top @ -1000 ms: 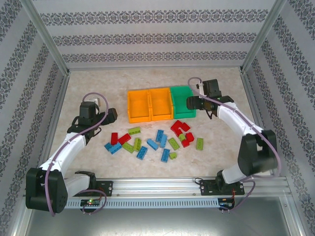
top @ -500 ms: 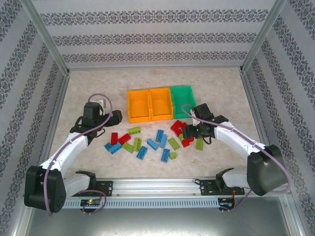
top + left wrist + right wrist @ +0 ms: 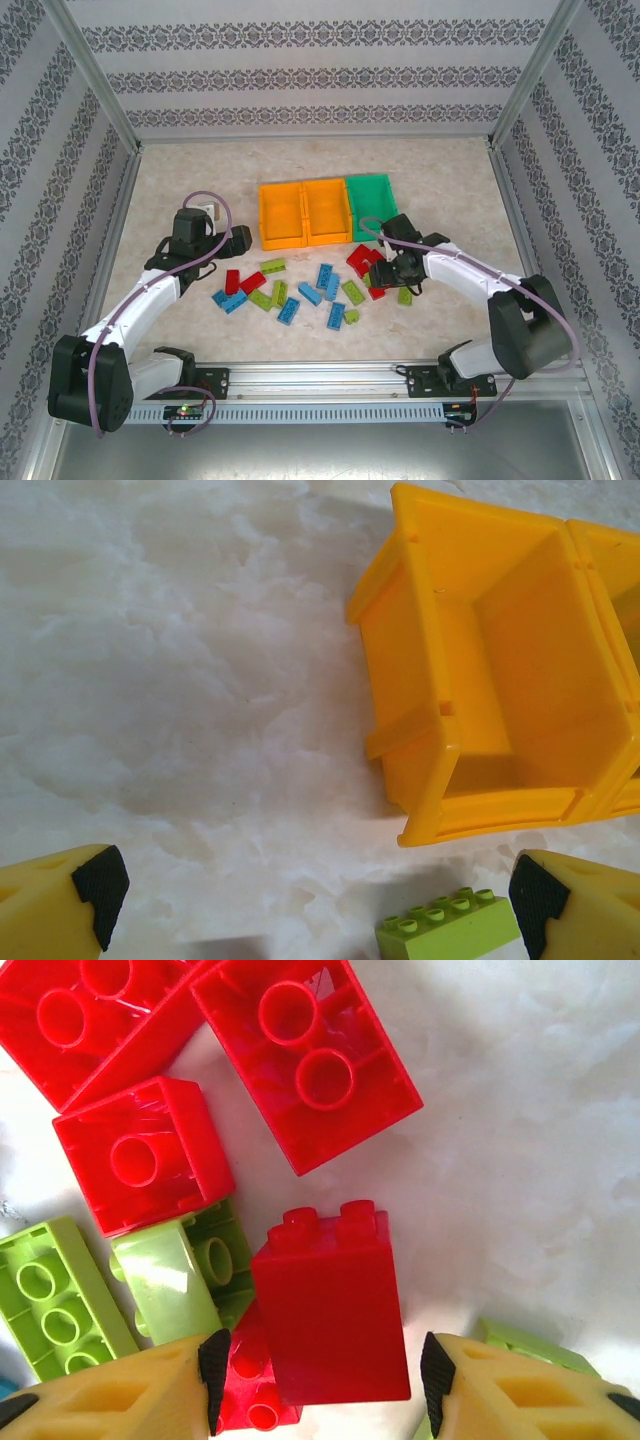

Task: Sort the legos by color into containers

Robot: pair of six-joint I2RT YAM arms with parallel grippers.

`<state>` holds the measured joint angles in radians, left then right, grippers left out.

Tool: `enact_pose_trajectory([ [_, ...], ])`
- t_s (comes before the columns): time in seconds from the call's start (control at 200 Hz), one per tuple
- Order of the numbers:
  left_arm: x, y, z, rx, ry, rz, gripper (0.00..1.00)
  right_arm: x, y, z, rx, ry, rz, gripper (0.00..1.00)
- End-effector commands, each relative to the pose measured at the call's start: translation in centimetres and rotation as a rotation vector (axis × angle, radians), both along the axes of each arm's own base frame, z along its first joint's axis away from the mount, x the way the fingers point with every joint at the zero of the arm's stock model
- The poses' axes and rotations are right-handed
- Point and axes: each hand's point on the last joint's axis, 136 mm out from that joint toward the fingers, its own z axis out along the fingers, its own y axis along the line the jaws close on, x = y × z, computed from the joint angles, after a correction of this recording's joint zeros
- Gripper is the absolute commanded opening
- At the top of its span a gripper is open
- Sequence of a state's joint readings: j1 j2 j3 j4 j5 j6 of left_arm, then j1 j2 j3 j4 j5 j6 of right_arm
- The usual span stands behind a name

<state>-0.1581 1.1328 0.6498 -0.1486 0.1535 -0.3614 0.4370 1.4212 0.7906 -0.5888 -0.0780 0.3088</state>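
1. On the marbled tabletop (image 3: 450, 190), ahead of both arm bases: legos (image 3: 300, 290) in red, blue and lime green. They lie in a loose scatter just in front of the containers (image 3: 326, 215), three joined bins in a row, two orange and one green at the right end.
2. Low over the red ones at the scatter's right side, the right gripper (image 3: 325, 1378) has its jaws spread either side of a red brick (image 3: 330, 1310). The brick's smooth face is up and its studs point away. There is a thin gap at each pad; nothing is pinched.
3. The left gripper (image 3: 318, 900) is fully spread and holds nothing, near the left orange bin (image 3: 410, 710).
4. A lime brick (image 3: 450, 925) by one finger is cut off at the frame edge.
5. A second red brick (image 3: 250, 1400) lies half under the first.
6. The bin floors are plain to see from overhead, and empty.
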Motion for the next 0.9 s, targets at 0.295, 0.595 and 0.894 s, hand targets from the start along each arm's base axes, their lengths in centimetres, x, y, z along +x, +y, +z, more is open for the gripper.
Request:
enact_pose_trajectory([
  [0.295, -0.1, -0.5, 0.3, -0.004, -0.009, -0.006, 1.00, 0.7, -0.7, -0.6, -0.092, 0.041, -0.025, 0.47],
  [0.595, 0.0, -0.6, 0.1, -0.005, -0.005, -0.011, 0.99, 0.8, -1.3, -0.4, -0.119, 0.032, -0.037, 0.42],
  [0.894, -0.2, 0.6, -0.8, 0.033, 0.036, 0.053, 1.00, 2.3, -0.6, 3.0, -0.049, -0.090, -0.061, 0.25],
])
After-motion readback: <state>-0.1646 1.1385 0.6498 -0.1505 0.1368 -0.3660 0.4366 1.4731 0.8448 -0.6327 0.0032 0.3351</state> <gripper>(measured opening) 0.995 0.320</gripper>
